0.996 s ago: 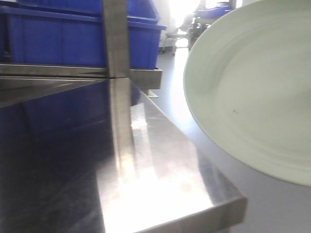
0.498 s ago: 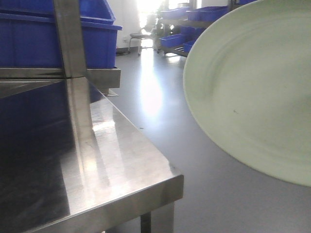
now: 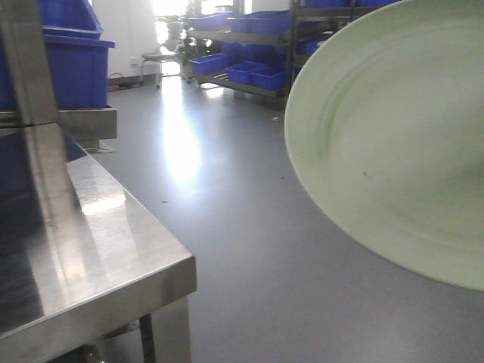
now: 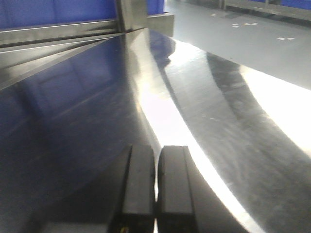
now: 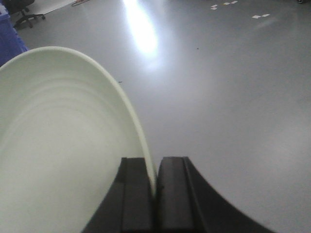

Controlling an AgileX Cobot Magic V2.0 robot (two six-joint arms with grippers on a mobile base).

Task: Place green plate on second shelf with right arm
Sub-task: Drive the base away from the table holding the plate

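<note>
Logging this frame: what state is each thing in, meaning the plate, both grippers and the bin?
green plate: clamped by its rim, tilted on edge, in the air over the floor, not yet on any shelf.
right gripper: shut on the green plate's rim.
left gripper: shut, holding nothing, over the steel table.
blue bin: upright, resting on a steel ledge.

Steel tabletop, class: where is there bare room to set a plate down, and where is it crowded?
The steel tabletop is bare from the shut left gripper out to its floor-side edge and back to the upright post. Behind the post, blue crates crowd the ledge. The right gripper holds the green plate over floor.
</note>
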